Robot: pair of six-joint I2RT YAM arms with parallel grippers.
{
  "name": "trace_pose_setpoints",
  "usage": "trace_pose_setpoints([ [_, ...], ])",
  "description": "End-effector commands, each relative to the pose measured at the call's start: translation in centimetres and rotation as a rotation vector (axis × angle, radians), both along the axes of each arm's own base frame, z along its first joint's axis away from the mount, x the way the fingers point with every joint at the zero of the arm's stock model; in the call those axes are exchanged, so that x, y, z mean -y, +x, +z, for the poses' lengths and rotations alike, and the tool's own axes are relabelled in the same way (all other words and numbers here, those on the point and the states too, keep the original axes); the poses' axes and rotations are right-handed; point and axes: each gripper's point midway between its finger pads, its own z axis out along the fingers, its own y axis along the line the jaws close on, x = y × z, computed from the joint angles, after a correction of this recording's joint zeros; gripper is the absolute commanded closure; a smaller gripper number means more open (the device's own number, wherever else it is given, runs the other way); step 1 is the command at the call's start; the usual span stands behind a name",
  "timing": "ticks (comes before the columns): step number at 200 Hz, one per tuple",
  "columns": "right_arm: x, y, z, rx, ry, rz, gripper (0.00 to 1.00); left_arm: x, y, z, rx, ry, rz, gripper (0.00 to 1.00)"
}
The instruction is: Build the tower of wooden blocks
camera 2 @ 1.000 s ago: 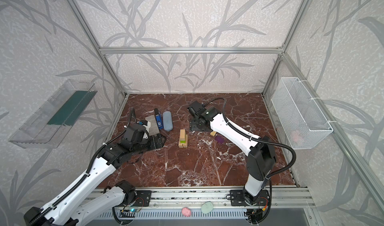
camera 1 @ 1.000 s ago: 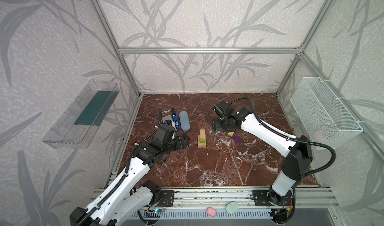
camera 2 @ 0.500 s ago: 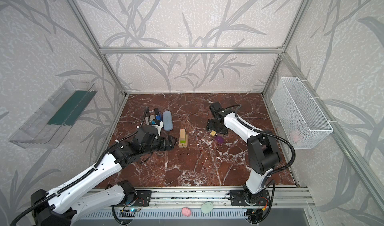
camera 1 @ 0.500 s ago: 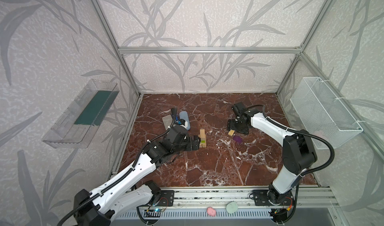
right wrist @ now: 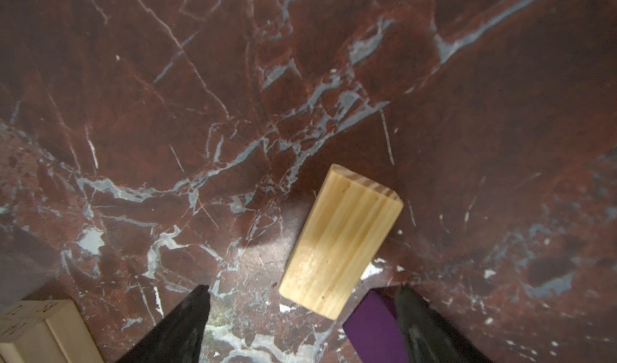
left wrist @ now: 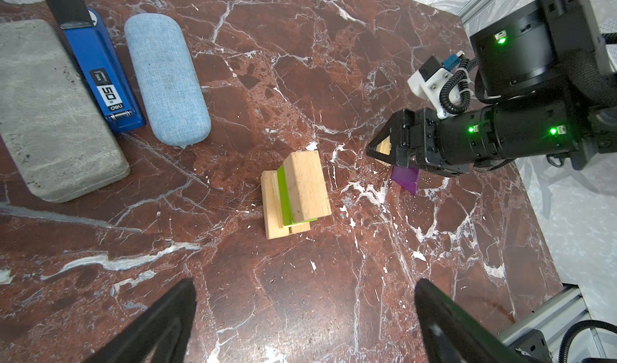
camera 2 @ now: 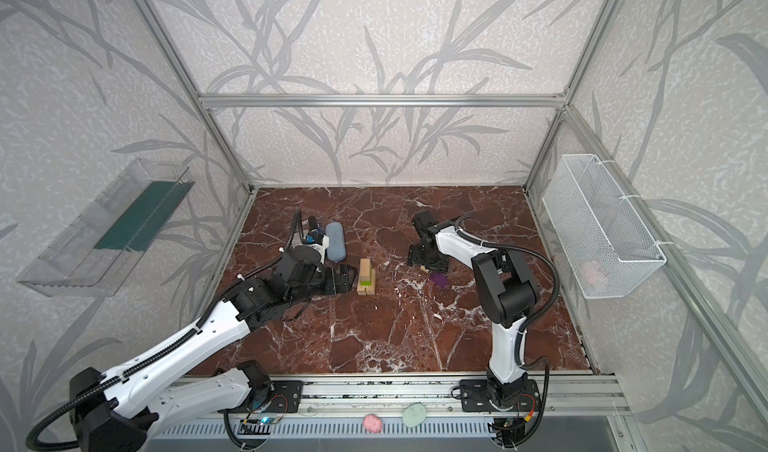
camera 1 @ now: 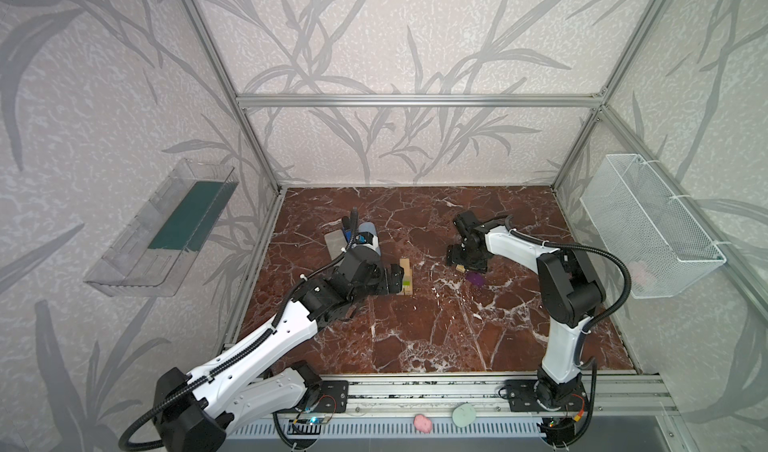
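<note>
The tower (camera 1: 406, 277) (camera 2: 365, 277) is a short stack in mid-floor: tan wood blocks at the base, a lime-green block (left wrist: 283, 194), and a tan block on top (left wrist: 305, 186). My left gripper (camera 1: 395, 278) (left wrist: 305, 284) is open just left of the stack and holds nothing. To the right lie a loose tan block (right wrist: 340, 241) (camera 1: 460, 268) and a purple block (right wrist: 370, 328) (camera 1: 474, 279). My right gripper (camera 1: 467, 260) (right wrist: 302, 291) hangs open low over the tan block, with the purple block beside one finger.
Behind the left arm lie a grey case (left wrist: 50, 110), a blue stapler (left wrist: 100, 77) and a light-blue fabric case (left wrist: 167, 77). A wire basket (camera 1: 648, 225) hangs on the right wall, a clear shelf (camera 1: 162, 229) on the left. Pink and green lumps (camera 1: 423, 423) sit on the front rail.
My left gripper has moved right, up to the tower. My right gripper has drawn away from the tower to the right and come down over the loose tan block.
</note>
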Motion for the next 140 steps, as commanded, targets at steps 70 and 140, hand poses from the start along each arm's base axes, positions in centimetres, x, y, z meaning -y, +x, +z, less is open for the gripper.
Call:
trace_pose_setpoints([
  [70, -1.4, 1.9, -0.8, -0.005, 0.010, 0.037, 0.26, -0.6, 0.3, 1.5, 0.043, 0.016, 0.022, 0.00],
  [140, -3.0, 1.4, -1.4, 0.000, -0.072, 0.155, 0.45, -1.2, 0.1, 1.5, 0.046, 0.028, 0.038, 0.00],
])
